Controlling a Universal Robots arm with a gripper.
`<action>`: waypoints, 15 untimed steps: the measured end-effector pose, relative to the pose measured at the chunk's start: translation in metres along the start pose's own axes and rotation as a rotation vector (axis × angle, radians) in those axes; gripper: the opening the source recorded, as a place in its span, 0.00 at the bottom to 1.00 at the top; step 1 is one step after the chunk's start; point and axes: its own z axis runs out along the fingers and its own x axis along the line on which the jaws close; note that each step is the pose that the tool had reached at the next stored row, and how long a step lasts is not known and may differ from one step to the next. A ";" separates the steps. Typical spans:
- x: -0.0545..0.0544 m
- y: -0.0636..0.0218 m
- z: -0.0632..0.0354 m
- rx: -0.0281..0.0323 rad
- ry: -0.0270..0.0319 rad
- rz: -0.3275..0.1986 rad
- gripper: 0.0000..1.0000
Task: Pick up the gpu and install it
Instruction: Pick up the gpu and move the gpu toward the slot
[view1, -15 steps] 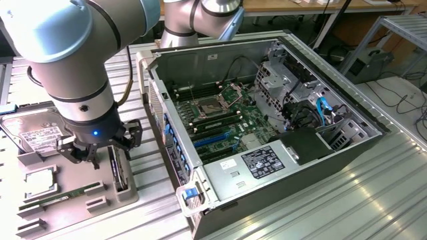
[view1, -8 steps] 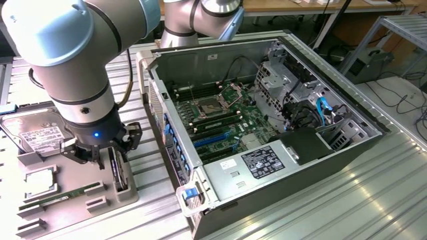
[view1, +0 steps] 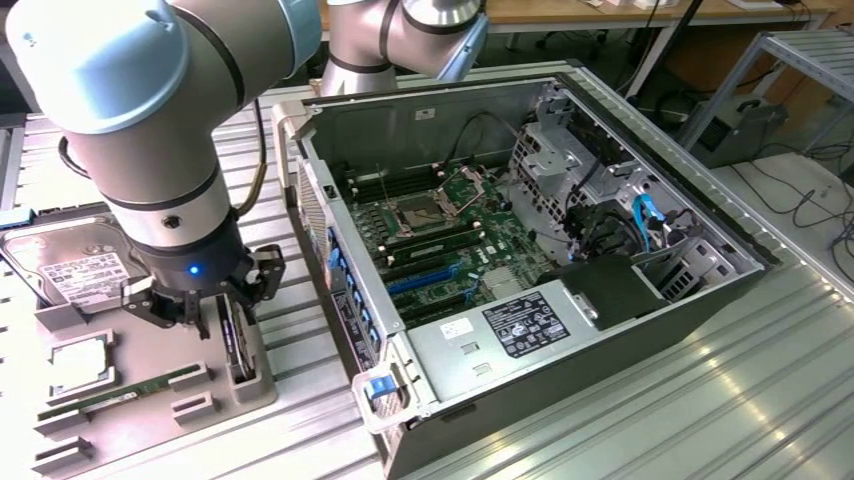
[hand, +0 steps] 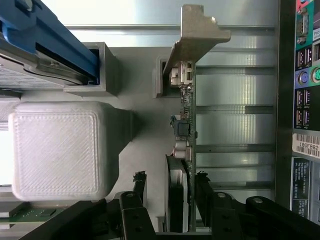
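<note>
gpu (view1: 242, 350) isn't in the pc case (view1: 574, 400) yet. It stands upright on its thin edge in a slot of the grey holder (view1: 154, 345), just beside the case's port side, w/ a strip of ribbed counter (hand: 235, 125) between them. Long axis runs parallel to that case wall. In the wrist view the silver bracket (hand: 197, 40) end points away from the pincer (hand: 170, 176), and the fan end sits between the fingers (hand: 201, 176). Pincer is partway open, straddling the fan. One finger is abt touching, the other has a sliver of holder showing, so no clamp afaict. Hard drive (view1: 74, 265), cpu (view1: 80, 362) and memory stick (view1: 120, 393) lie on the holder's side farther from the case.
</note>
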 end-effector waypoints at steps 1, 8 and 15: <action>0.000 0.0000 0.0001 0.0000 0.0000 0.000 0.51; 0.000 0.0000 0.0002 -0.0001 0.0000 0.000 0.31; -0.001 0.0000 0.0003 -0.0001 -0.0001 0.000 0.27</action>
